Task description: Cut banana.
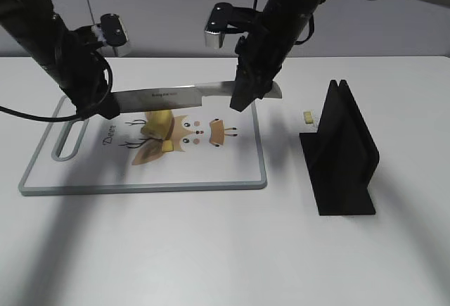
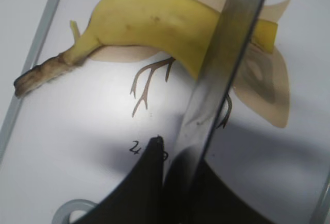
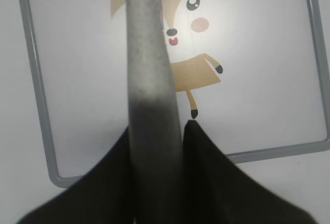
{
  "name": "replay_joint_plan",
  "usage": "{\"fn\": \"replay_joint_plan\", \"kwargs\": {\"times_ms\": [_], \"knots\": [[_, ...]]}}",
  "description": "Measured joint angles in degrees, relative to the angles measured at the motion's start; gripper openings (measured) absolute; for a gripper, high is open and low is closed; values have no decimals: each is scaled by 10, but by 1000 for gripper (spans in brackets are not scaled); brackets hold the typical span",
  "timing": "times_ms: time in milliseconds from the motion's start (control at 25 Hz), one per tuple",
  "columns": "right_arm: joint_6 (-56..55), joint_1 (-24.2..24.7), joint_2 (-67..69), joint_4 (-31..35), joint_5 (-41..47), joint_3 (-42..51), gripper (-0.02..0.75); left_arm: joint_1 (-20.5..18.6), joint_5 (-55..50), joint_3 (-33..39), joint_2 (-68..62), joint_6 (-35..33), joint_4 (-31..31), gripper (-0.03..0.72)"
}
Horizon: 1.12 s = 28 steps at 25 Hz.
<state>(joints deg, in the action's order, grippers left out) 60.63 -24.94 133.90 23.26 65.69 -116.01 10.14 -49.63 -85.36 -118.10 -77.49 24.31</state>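
Tabletop, white and wide, is carrying everything I am working over. On it a white cutting board with a grey rim and a cartoon deer print is lying flat, and to its right a black knife stand is standing upright, well apart from the board.

Above the board I am holding a knife level, both my pincers on it. My right pincer is clamping the grey handle, its black fingers pressing the handle from either side in the right wrist view. My left pincer is sitting at the blade's tip end; its fingers are closing against the flat of the blade, clamped on the knife as well.

Under the blade the banana is lying on the deer print, its brown stem pointing toward the board's rim. It is sitting just ahead of my left pincer, with the blade crossing over its thick end. Whether the edge is touching the peel I cannot tell.

A tiny yellowish crumb is resting on the table beside the stand.
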Motion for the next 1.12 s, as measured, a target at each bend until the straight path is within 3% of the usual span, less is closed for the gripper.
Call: {"fn": "replay_joint_plan", "kwargs": {"times_ms": [1120], "knots": [[-4,0,63,-1,-14,-12,204,0,24,-8,-62,-1,-6,50]]}}
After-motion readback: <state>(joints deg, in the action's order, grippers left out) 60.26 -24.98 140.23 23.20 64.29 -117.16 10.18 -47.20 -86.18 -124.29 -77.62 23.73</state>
